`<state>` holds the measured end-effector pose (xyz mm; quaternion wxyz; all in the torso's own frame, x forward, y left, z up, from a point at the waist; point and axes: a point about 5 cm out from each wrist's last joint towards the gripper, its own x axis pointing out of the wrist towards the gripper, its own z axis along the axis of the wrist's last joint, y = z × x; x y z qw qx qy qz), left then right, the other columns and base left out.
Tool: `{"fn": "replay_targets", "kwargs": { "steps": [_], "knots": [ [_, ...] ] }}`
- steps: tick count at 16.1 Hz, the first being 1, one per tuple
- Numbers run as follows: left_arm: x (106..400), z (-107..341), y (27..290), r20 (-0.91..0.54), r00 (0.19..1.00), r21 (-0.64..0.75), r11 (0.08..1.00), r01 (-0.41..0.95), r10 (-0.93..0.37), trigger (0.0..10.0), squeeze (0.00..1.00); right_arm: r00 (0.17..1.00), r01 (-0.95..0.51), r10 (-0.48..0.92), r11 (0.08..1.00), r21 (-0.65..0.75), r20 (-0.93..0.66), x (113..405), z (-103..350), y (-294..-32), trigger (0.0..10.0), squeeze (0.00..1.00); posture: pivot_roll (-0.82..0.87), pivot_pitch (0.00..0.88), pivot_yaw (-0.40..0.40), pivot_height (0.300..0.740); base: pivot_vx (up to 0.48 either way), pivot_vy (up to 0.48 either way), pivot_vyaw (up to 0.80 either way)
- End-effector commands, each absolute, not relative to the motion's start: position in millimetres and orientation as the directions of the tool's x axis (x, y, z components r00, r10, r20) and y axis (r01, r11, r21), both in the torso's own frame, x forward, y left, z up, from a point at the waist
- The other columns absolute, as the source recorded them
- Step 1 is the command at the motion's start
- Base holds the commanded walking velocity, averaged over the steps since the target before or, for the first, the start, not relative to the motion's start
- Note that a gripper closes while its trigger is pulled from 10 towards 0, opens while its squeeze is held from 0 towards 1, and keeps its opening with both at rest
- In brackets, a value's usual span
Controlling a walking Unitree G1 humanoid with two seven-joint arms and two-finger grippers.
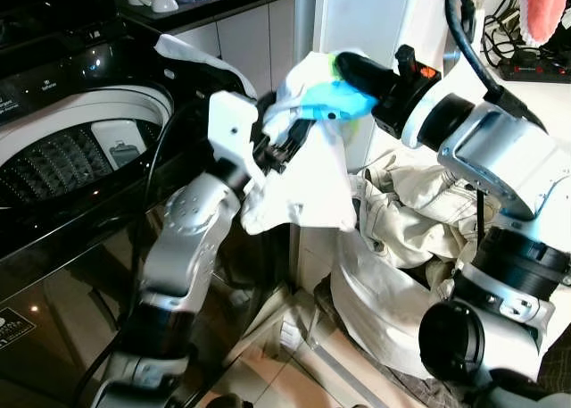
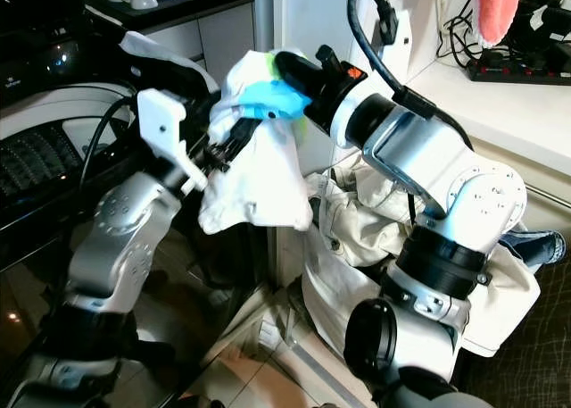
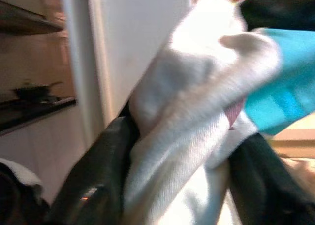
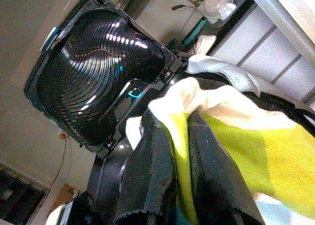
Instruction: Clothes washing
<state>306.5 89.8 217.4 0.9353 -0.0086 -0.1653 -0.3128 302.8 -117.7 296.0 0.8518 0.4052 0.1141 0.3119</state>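
right gripper (image 4: 183,151) is pinched tight on a fold of the white garment (image 1: 308,180), fingers w/ barely a gap, yellow-green and white cloth squeezed between them. left gripper (image 1: 278,147) is clamped on the same garment lower down, black fingers (image 3: 106,161) either side of a thick white bunch. so the garment hangs between both grippers in mid-air, its blue patch (image 1: 332,100) up near the right gripper, the rest drooping below.

risks, as i read it: both grippers hold one piece, so if the arms move apart the cloth could go taut and slip out of one, prob the right, which seems to have only a thin fold. the garment sits beside the washer drum (image 1: 62,162), not over it, so letting go now would likely drop it on the floor or back on the laundry bag (image 1: 401,274) w/ its cream clothes. the hanging tail could also snag on the washer rim when carried over.

pose: left arm bent up from low, wrist angled toward the right. right arm reaches across from the right, forearm about level, gripper pointing toward the washer lid (image 4: 98,72), which stands open.
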Motion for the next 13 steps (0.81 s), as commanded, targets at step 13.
{"fn": "replay_targets", "kwargs": {
  "steps": [13],
  "knots": [
    [302, 216, 100, 0.297, 0.769, 0.089, 0.818, 0.568, -0.566, 0.0, 0.00, 0.776, -0.417, 0.631, 0.522, 0.744, -0.007, 289, 279, -107, 0.0, 0.00, -0.02, 0.000, 0.015, 0.740, 0.000, 0.000, 0.00]
  ]
}}
